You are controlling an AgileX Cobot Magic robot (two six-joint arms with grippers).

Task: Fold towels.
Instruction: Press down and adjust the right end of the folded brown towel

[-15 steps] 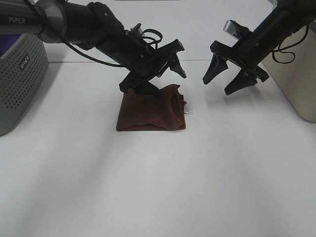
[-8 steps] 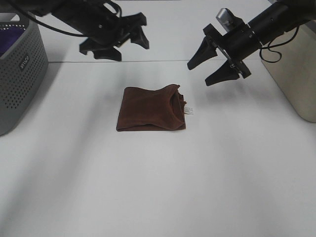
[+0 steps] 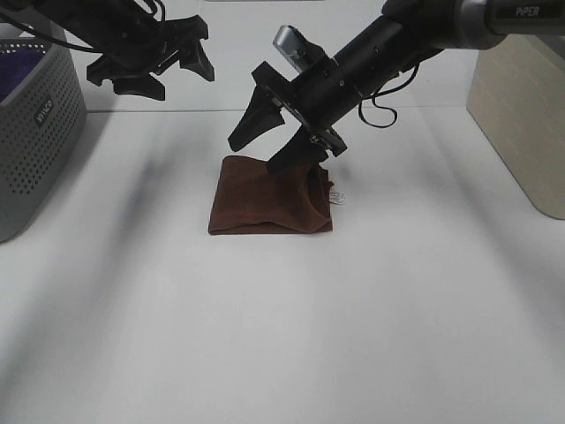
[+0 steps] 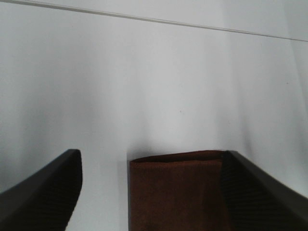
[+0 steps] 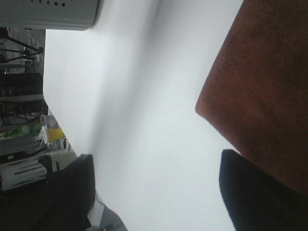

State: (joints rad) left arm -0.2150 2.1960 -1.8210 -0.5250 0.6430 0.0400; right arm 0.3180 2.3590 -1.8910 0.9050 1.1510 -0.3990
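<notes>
The dark reddish-brown towel [image 3: 269, 196] lies folded into a small rectangle at the table's middle, its white tag [image 3: 338, 198] sticking out at the right edge. My left gripper [image 3: 154, 78] is open and empty, raised well back and to the left of the towel. My right gripper [image 3: 258, 155] is open and reaches across the middle, hovering over the towel's far edge. The left wrist view shows the towel [image 4: 178, 190] between its fingers [image 4: 43, 197]. In the right wrist view one corner of the towel [image 5: 262, 96] lies by a finger [image 5: 255, 192].
A grey perforated basket [image 3: 35, 124] holding a purple cloth [image 3: 19, 66] stands at the left edge. A beige box [image 3: 521, 115] stands at the right. White table surface [image 3: 282, 336] stretches in front of the towel.
My left gripper pulled up and back to the left. My right gripper swung left, from the right side to above the towel's far edge.
</notes>
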